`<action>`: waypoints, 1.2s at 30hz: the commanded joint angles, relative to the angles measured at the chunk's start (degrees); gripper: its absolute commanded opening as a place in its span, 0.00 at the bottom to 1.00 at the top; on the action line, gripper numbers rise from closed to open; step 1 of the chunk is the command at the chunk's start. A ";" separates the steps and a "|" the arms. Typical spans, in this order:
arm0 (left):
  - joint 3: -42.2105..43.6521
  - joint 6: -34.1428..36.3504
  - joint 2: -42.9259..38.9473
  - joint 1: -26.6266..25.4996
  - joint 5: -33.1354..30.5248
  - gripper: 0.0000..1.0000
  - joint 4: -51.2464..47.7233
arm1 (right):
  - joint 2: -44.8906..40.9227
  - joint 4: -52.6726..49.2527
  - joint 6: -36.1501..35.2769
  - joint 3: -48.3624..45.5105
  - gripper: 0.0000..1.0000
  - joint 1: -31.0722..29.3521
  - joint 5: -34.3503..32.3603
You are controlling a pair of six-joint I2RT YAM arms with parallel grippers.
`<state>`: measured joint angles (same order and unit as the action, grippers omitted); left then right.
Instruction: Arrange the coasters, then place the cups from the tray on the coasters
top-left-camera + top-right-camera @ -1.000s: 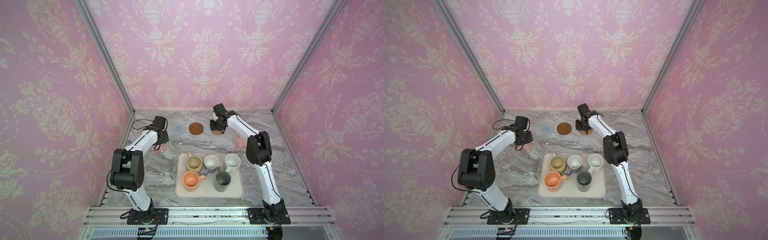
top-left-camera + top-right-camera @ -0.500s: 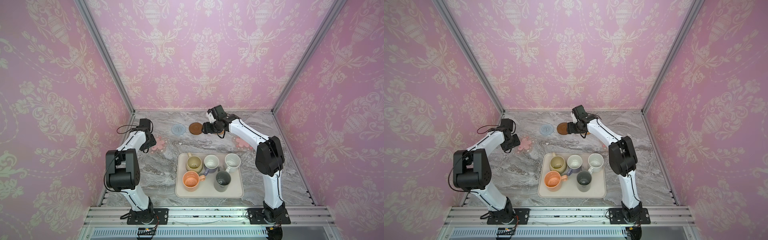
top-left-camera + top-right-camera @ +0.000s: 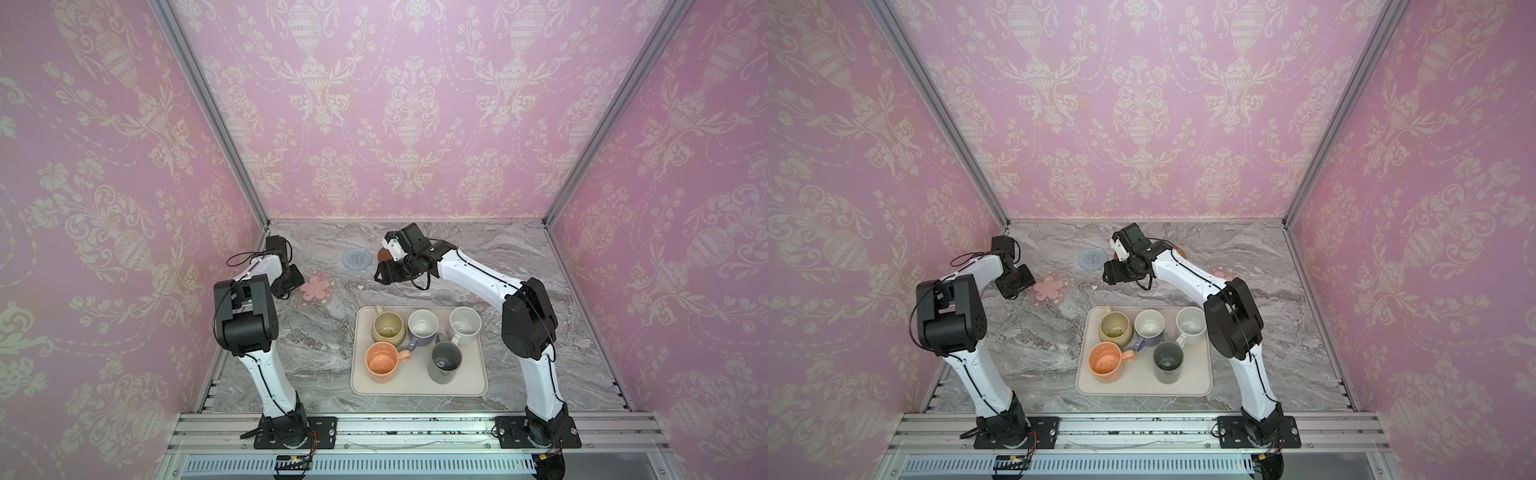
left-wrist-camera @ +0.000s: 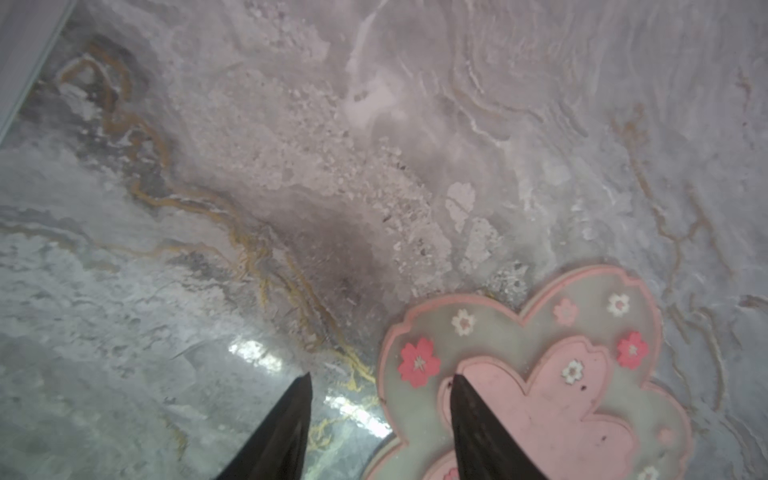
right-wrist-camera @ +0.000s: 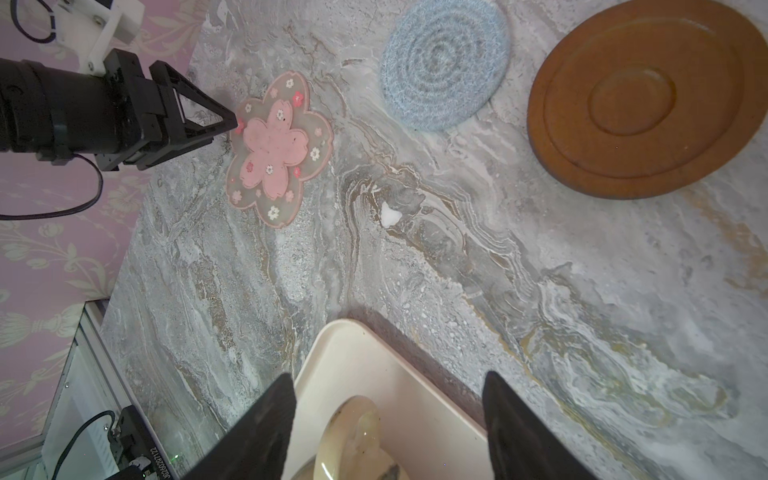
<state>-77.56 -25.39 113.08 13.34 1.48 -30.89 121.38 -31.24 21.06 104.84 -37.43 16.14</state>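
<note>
The arranging step is still going on: the left pincer (image 4: 381, 376) stands open and empty at the pink flower coaster (image 3: 316, 286) lying left on the table (image 3: 316, 357), and the right pincer (image 5: 389, 376), wide open and empty above the far-left corner of the tray (image 3: 469, 376), should next descend onto the olive mug (image 3: 387, 328).

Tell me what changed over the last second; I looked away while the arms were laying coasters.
The left gripper opened, releasing the pink flower coaster flat on the table, and backed away leftward. The right gripper opened, left the tan coaster at the back and swung toward the middle. Cups, tray, blue coaster and brown coaster stayed.
</note>
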 commanded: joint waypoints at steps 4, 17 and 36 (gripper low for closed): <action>-0.13 0.21 1.88 0.18 6.07 0.56 3.85 | 4.12 0.17 2.11 2.86 0.73 -1.23 0.58; 5.39 -0.04 2.25 0.10 14.01 0.56 5.45 | 7.39 0.88 6.09 4.68 0.74 -1.83 -0.81; 15.33 -5.12 -3.43 -7.51 14.82 0.57 7.35 | 10.00 3.46 11.28 2.48 0.74 -1.83 0.26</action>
<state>-65.58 -27.94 107.63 7.62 14.76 -16.71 130.37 -28.69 30.76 107.92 -38.94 15.84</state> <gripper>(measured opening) 0.570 0.739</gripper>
